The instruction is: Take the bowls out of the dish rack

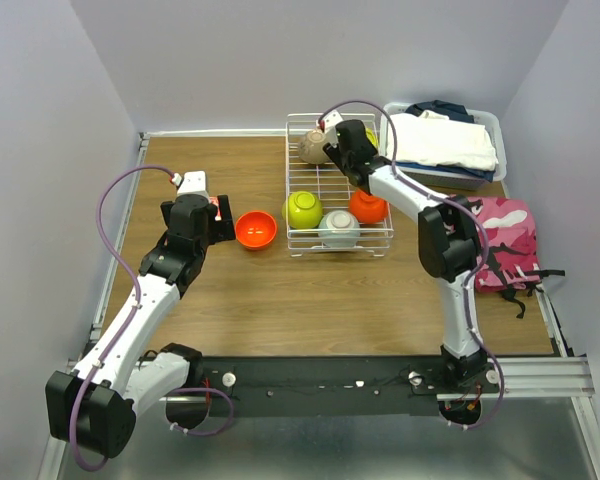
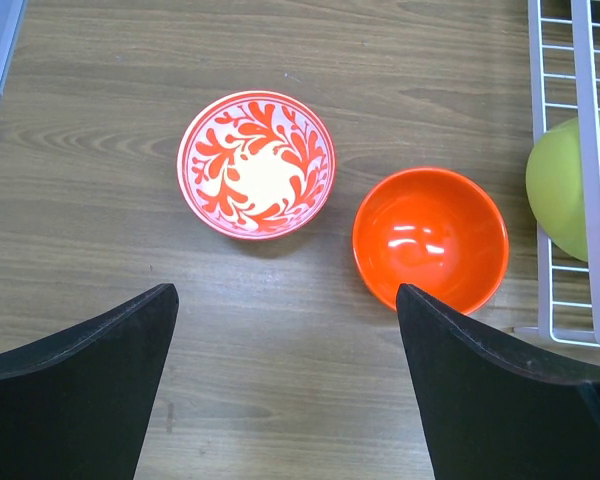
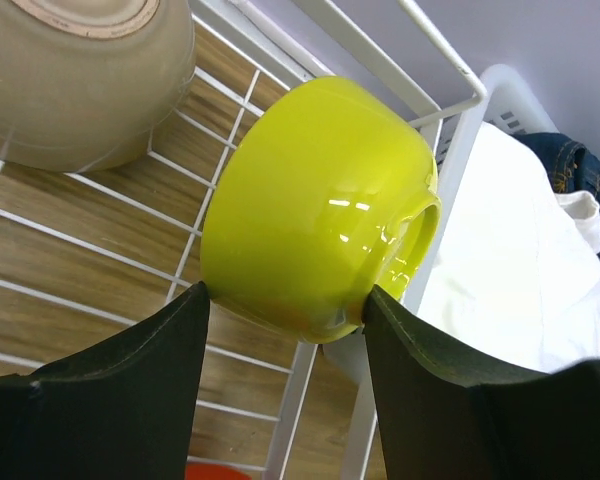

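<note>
Right wrist view: the right fingers (image 3: 110,390) pinch a glossy, round lime-green bowl (image 3: 310,200), tilted in a corner of the white wire dish rack (image 2: 581,60). Empty, the left fingers (image 2: 80,380) spread fully over an orange bowl (image 2: 430,238) and a red-patterned bowl (image 2: 256,163) on the wood-grain worktop (image 2: 130,100).

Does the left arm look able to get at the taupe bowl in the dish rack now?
Probably not yet: the right arm stretches over the dish rack, and the right gripper sits beside the taupe bowl, crowding that far end.
</note>
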